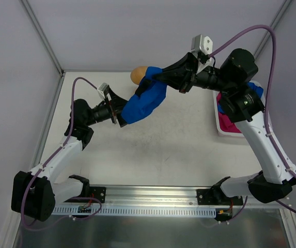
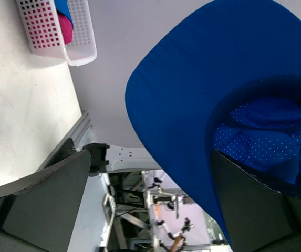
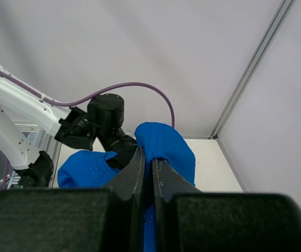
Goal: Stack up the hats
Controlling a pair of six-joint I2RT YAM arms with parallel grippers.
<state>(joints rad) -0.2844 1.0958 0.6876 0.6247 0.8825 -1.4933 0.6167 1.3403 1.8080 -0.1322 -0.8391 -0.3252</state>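
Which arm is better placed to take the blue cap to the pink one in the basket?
Right, probably. The right claw is shut on the blue cap and the white basket sits by that arm; the left claw is open.

No legible text, label, brand, number or sign in any view: blue cap (image 1: 145,102), white basket (image 2: 82,32) and table (image 1: 163,147) carry none.

Robot lab, white-walled booth (image 1: 137,31), aluminium mounting rail (image 1: 153,199)
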